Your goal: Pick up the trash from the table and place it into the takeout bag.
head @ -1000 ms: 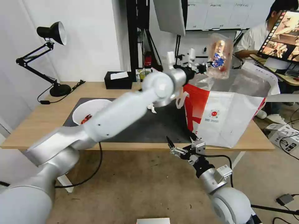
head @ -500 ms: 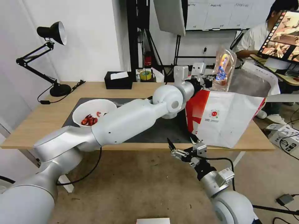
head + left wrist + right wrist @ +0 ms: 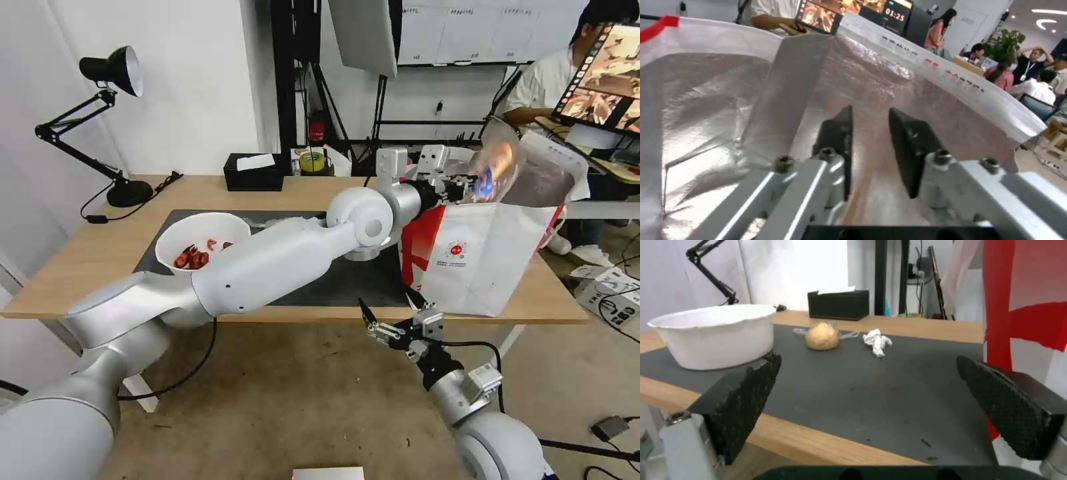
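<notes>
Left gripper (image 3: 465,187) sits over the bag (image 3: 487,257) mouth, clamshell (image 3: 497,167) tipping at the rim. Right gripper (image 3: 390,319) hangs wide in front of the table (image 3: 87,260) edge.

clamshell tray (image 3: 497,170) blurred at the takeout bag (image 3: 480,260) mouth, left arm hiding part of mat (image 3: 320,283)

A clock readout, "01:25", stood in pale digits on a dark screen (image 3: 899,15) in the room behind, seen from the left wrist camera. The takeout bag (image 3: 480,267) carried a small round red-and-white logo (image 3: 457,250) on its white front, with a line of tiny print under it that I could not read. Red lettering ran along the bag's rim (image 3: 951,75) in the left wrist view, too blurred to make out.
</notes>
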Available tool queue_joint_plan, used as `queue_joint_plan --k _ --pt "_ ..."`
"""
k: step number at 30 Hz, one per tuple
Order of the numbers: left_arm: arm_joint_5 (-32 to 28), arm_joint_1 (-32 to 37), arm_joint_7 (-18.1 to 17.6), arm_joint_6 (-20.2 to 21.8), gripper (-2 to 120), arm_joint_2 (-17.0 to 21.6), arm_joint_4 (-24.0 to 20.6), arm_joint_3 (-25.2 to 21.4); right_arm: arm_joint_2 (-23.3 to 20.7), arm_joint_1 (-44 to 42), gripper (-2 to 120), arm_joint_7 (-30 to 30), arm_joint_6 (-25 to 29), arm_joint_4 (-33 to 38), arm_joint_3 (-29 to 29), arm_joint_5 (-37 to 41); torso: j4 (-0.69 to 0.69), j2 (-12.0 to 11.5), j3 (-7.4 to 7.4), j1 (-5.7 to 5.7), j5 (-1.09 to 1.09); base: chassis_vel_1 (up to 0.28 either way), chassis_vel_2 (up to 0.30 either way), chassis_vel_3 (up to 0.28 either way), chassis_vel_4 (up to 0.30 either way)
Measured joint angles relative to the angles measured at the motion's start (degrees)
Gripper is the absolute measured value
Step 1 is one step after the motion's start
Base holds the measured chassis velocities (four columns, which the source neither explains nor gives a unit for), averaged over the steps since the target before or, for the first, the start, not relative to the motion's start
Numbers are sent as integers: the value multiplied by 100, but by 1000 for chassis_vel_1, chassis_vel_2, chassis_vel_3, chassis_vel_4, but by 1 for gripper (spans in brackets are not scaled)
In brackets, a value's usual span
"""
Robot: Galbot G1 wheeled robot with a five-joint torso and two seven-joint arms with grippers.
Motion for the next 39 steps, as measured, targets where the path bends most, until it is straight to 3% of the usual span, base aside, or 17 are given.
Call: queue_joint_plan --k 8,9,18,24,27,29,31,33,35,39 --pt "87 32 121 -152 67 214 -71 -117 39 -52 100 2 3 32 1 -44 0 0 0 0 0 0 0 0 0" --pt "87 32 121 -152 67 214 -71 -117 39 -52 100 2 3 32 1 -44 0 0 0 0 0 0 0 0 0" --pt "1000 146 521 -822 98 1142 -654 -200 80 -157 100 -17 225 80 159 -235 0 0 0 0 -1 0 0 0 0" --pt "1441 551 523 -1127 100 1659 -968 -396 83 -104 100 -24 387 -16 164 -407 1 0 0 0 -2 0 0 0 0" --pt "2000 1086 519 -1761 100 2074 -1146 -501 76 -53 100 -7 606 -103 170 -538 0 0 0 0 -2 0 0 0 0" --pt "2144 1240 512 -1872 100 2171 -1196 -571 76 -27 100 18 681 -132 166 -564 0 0 0 0 -2 0 0 0 0" --pt "2442 1814 465 -2007 100 2514 -1483 -1040 75 74 100 126 997 -244 172 -733 2 0 1 0 -2 0 0 0 0" --pt "2499 1950 456 -2013 100 2582 -1553 -1169 75 91 100 159 1063 -265 174 -767 1 0 0 0 -1 0 0 0 0" --pt "2826 2597 420 -2020 100 2882 -1801 -1745 68 125 100 299 1208 -302 172 -814 1 0 0 0 -2 0 0 0 0" --pt "3382 3419 395 -2146 100 3199 -1969 -2276 68 128 100 447 1341 -326 110 -816 2 1 0 0 -3 0 0 0 0"
